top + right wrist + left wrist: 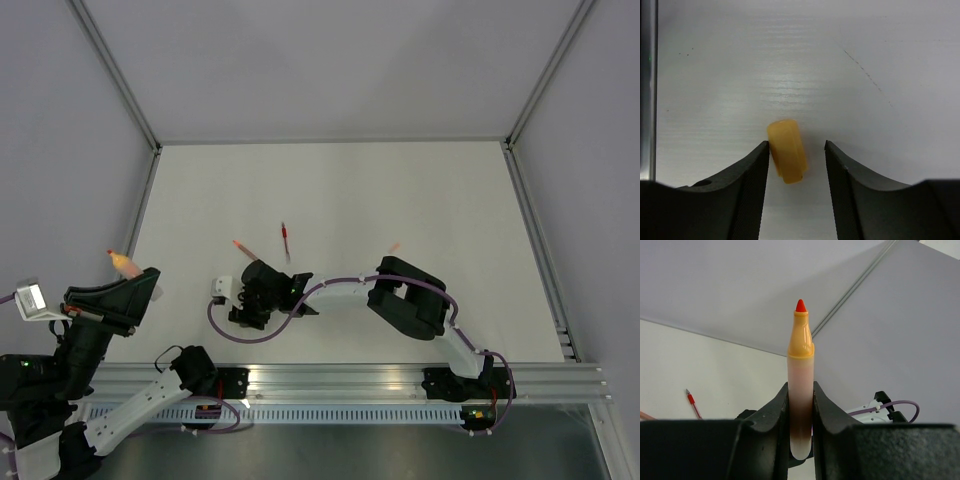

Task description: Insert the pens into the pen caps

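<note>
Right gripper [796, 146] is seen low over the table [880, 65], jaws parted and set astride the orange cap [786, 150]. One finger is at or just touching the cap's side and the other is kept off by a visible gap, so the cap is bracketed but not gripped. The cap is lying on its side on the table, slightly skewed to the line of the jaws; which end is the open one cannot be told. Left gripper [800, 390] is clenched on the orange pen [800, 340], which is held by the lower barrel with the red tip upward and free. In the top view this pen is raised well to the left of the cap. The red pen [285, 238] is lying on the table beyond the cap, on the side away from the arm bases, with nothing touching it. The step in hand is judged to be pick-up of the orange cap for the pen held by the left gripper; no capped pen is shown. The next move is judged to need the jaws brought together squarely on the cap's sides, since one-sided contact could roll or push it. After that a lift is needed, the open end turned toward the pen tip, and the two axes lined up closely before any push.
</note>
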You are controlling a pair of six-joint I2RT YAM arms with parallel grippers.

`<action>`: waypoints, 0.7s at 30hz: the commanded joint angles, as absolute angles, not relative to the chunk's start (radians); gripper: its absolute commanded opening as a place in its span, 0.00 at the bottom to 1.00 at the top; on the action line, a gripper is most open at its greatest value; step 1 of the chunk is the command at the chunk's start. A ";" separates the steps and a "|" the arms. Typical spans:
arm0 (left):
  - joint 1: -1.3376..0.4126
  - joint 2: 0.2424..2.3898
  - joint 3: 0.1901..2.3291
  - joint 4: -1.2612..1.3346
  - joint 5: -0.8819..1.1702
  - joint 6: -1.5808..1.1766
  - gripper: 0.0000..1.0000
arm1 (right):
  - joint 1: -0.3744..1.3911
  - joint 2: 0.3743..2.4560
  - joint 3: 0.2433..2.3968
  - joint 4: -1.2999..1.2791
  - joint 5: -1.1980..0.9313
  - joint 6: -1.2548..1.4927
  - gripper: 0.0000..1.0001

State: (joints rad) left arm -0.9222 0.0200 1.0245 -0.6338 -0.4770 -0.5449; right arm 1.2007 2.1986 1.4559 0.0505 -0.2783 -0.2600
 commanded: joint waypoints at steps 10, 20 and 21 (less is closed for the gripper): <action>-0.923 0.009 1.008 -0.618 -0.502 -0.568 0.02 | 1.216 2.224 1.474 0.078 -0.215 -0.290 0.58; -0.923 0.011 1.014 -0.624 -0.509 -0.568 0.02 | 1.239 2.247 1.474 0.083 -0.112 -0.275 0.52; -0.923 0.011 1.014 -0.624 -0.511 -0.568 0.02 | 1.241 2.249 1.473 0.083 -0.106 -0.270 0.51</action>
State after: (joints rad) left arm -0.9222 0.0185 1.0103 -0.6338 -0.4965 -0.5514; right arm 1.2282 2.2078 1.4559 0.1009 -0.1677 -0.2638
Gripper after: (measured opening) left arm 0.240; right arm 0.524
